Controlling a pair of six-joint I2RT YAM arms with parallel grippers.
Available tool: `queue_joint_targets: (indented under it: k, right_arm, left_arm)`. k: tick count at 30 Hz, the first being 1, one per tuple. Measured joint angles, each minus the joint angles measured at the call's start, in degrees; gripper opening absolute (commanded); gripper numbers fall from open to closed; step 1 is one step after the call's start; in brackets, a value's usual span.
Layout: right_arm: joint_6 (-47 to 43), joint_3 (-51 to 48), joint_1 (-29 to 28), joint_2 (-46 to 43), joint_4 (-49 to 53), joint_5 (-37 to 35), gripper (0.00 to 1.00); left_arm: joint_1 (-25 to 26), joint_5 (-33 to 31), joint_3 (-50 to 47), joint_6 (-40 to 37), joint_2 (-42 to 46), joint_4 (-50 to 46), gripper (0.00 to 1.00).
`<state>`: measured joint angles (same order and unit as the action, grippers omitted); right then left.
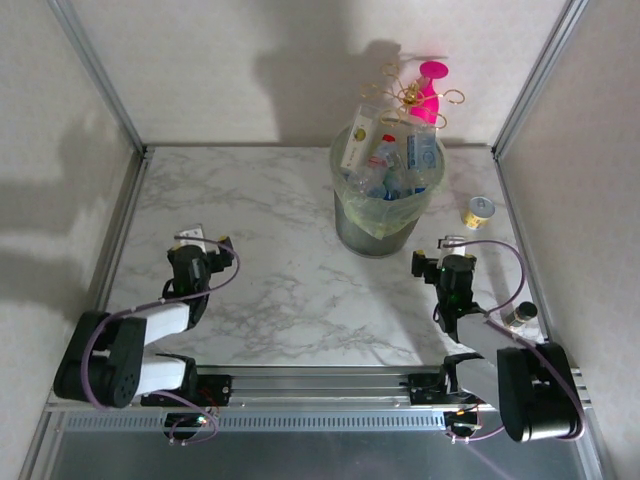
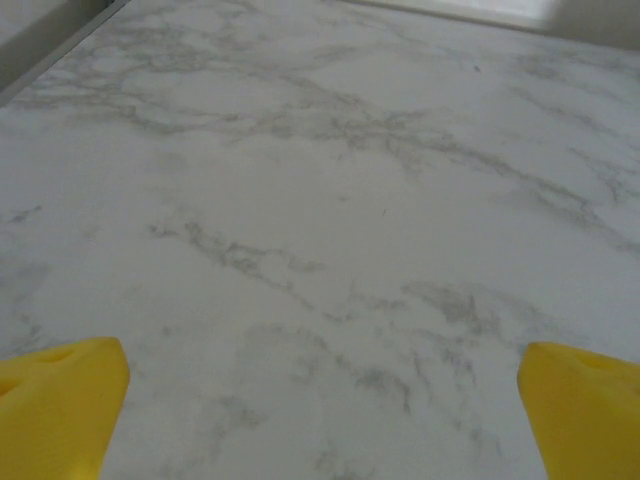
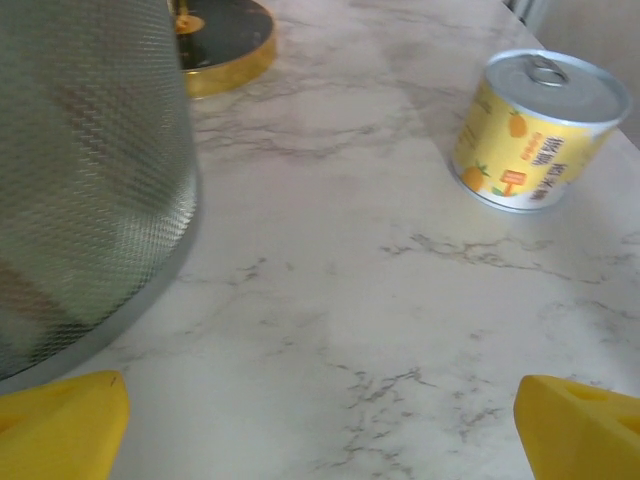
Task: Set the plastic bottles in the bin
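Note:
The bin (image 1: pixel 378 225) stands at the back of the marble table, right of centre, lined with a yellowish-green bag. Several plastic bottles (image 1: pixel 388 158) fill it and stick up above its rim, clear ones with white, blue and red labels. My left gripper (image 1: pixel 212 241) rests low over the table's left side, far from the bin. In the left wrist view the left gripper (image 2: pixel 320 425) is open over bare marble. My right gripper (image 1: pixel 432 252) sits just right of the bin's base. In the right wrist view the right gripper (image 3: pixel 320 430) is open and holds nothing, with the bin wall (image 3: pixel 90 180) at its left.
A small yellow can (image 1: pixel 480 212) (image 3: pixel 535 130) with a metal top stands right of the bin. A pink-and-gold ornament (image 1: pixel 425 92) rises behind the bin; its gold base (image 3: pixel 225 45) shows past the bin wall. A small clear capped thing (image 1: pixel 520 318) stands by the right arm.

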<state>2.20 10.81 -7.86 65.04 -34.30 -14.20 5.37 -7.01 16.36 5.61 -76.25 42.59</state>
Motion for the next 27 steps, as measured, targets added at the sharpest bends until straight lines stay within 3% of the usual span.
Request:
queue_joint_targets:
  k: [7, 14, 17, 22, 27]
  right_arm:
    - [0.6, 0.4, 6.0, 7.7, -12.5, 4.3, 0.99]
    - [1.9, 1.4, 8.9, 19.4, -28.0, 7.4, 0.99]
    - [1.6, 0.3, 8.4, 22.8, -33.7, 8.5, 0.99]
    - [1.6, -0.9, 8.3, 22.8, -38.6, 8.9, 0.99]
    - [1.3, 0.3, 7.7, 22.8, -38.6, 8.9, 0.99]
  left_arm:
    - [-2.1, 5.5, 12.0, -1.4, -12.5, 1.4, 0.99]
    - [-2.1, 7.1, 13.4, -3.0, -14.6, 2.4, 0.99]
    - [-2.2, 6.7, 10.0, -3.0, -13.6, 6.8, 0.99]
    - [-2.4, 5.6, -4.4, -2.8, -11.6, 22.1, 0.99]
    - [-2.4, 4.3, -4.0, -2.7, -12.0, 25.4, 0.99]
